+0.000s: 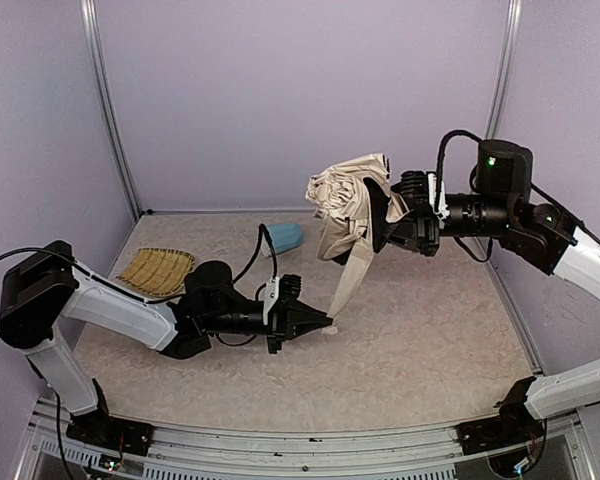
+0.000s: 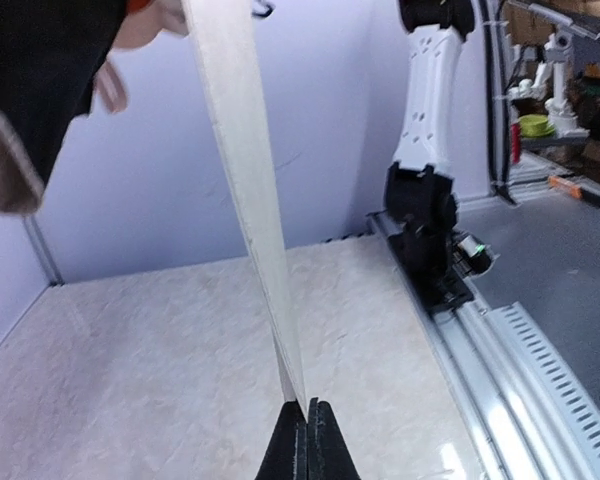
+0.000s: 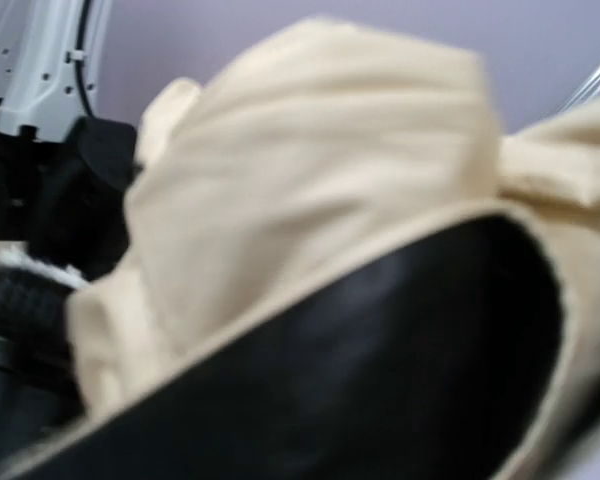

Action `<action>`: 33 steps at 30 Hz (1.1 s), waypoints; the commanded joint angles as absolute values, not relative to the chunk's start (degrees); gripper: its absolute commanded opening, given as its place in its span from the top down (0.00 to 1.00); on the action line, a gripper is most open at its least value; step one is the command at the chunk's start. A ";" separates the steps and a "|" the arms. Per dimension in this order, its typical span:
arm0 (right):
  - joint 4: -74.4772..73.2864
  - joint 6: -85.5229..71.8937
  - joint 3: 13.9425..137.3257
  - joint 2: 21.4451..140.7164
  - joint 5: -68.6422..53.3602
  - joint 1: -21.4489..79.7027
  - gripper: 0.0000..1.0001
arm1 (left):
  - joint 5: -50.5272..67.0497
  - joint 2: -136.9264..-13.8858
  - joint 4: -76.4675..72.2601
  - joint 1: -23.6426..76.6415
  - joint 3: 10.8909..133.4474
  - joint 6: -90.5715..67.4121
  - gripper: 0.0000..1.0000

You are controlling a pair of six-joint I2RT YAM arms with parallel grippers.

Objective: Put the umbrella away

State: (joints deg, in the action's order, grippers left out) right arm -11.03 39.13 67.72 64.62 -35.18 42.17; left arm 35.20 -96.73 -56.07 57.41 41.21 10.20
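Note:
The umbrella (image 1: 345, 195) is a bunched cream-beige bundle with black lining, held up in the air above the back of the table. My right gripper (image 1: 385, 222) grips it from the right. In the right wrist view the cream fabric (image 3: 310, 180) and black lining (image 3: 380, 360) fill the frame and hide the fingers. The beige strap (image 1: 352, 275) hangs down and to the left from the bundle. My left gripper (image 1: 325, 323) is well above the table, shut on the strap's lower end. The left wrist view shows the strap (image 2: 245, 150) running taut up from the closed tips of the left gripper (image 2: 307, 405).
A light-blue mug (image 1: 285, 237) lies on its side at the back of the table. A woven yellow straw tray (image 1: 157, 268) sits at the back left, behind my left arm. The right arm's base (image 2: 425, 230) stands at the table's near right edge.

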 commanded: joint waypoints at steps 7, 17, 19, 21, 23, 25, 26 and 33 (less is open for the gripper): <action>-20.25 37.56 72.90 64.83 -43.68 42.39 1.00 | 15.94 -88.71 -37.49 49.92 37.05 25.72 1.00; -30.72 40.19 76.58 70.04 -45.88 49.38 1.00 | 6.88 -94.87 -35.83 45.71 43.50 38.48 1.00; -34.16 40.53 76.46 72.10 -44.96 51.63 1.00 | 7.16 -96.82 -35.99 43.90 47.67 40.71 1.00; -35.53 40.41 74.56 73.73 -46.21 53.49 1.00 | 9.75 -98.59 -35.88 42.04 51.68 42.91 1.00; -34.45 39.47 71.15 75.39 -46.62 55.74 1.00 | 12.24 -99.70 -36.01 40.77 54.97 44.58 1.00; -32.64 38.55 67.24 77.66 -43.50 57.94 1.00 | 15.11 -100.22 -36.24 40.21 57.81 45.57 1.00; -31.95 38.19 64.90 79.35 -41.06 58.90 1.00 | 16.53 -100.36 -36.17 40.17 58.93 45.80 1.00; -28.70 36.63 59.77 97.21 -21.08 64.33 1.00 | 22.00 -102.28 -37.69 42.88 58.72 45.84 1.00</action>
State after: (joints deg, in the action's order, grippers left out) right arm -22.11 39.24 62.89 87.79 -22.65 58.30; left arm 27.55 -101.03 -32.67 44.49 57.25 45.19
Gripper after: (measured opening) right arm 0.371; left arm 0.009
